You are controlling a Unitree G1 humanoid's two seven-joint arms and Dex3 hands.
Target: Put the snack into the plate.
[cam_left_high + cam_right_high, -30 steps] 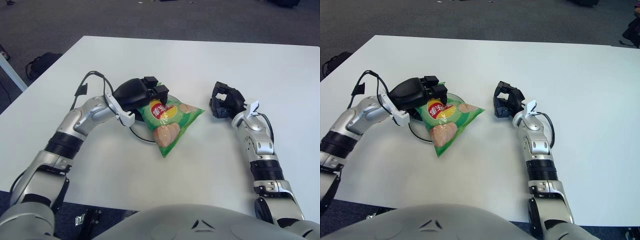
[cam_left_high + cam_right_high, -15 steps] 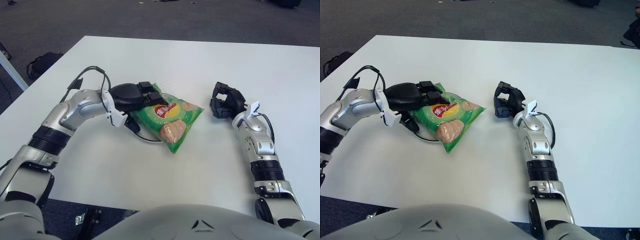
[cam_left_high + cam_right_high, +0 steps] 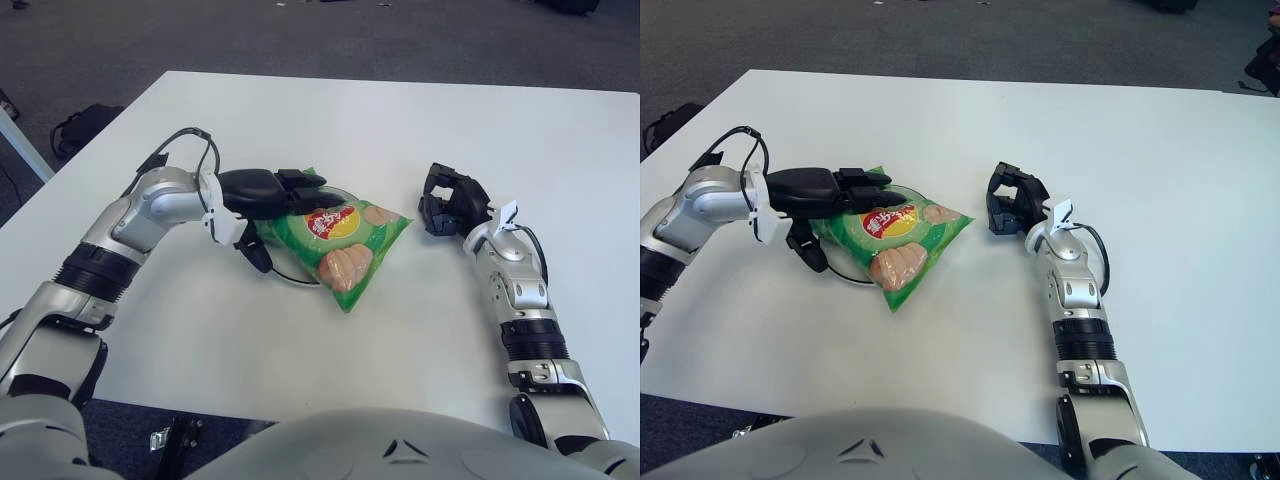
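Presently, the left hand (image 3: 270,195) lay with fingers extended flat over the green snack bag (image 3: 335,240) covering the plate (image 3: 290,277), while the right hand (image 3: 448,202) sat curled, holding nothing.

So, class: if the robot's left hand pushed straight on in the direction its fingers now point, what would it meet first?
The left hand points toward the robot's right, fingers already over the green snack bag on the plate. It would probably meet the bag first; contact is hard to judge.

Bright, even overhead light falls on the white desk (image 3: 400,130). Shadows under the arms are soft and faint. Both views are sharp, with no glare.
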